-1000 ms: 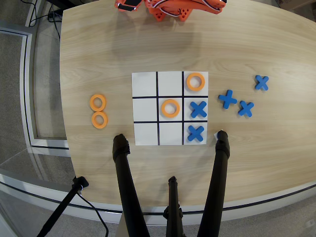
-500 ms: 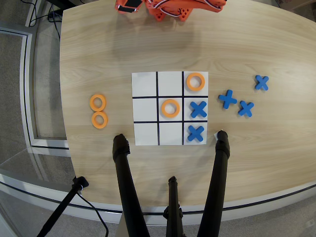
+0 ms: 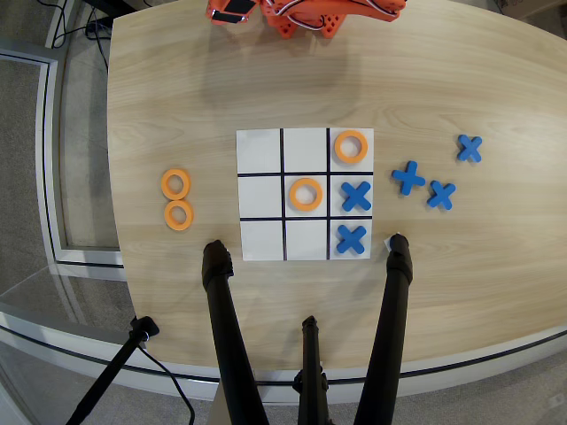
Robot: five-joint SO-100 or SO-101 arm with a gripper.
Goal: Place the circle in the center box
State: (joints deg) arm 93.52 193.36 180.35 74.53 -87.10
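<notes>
Overhead view. The flat orange ring [image 3: 306, 194] lies inside the center box [image 3: 306, 179] of the white 3x3 board [image 3: 260, 241]. The orange arm [image 3: 301, 12] sits beyond the board's far edge; its jaw state cannot be told.

Light wood table [image 3: 478, 80]; grey carpet floor [image 3: 31, 204]; black tripod legs [image 3: 226, 345].

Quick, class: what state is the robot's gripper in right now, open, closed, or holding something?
Gripper: cannot be told; only part of the orange arm shows at the overhead view's top edge, jaws out of frame.
</notes>
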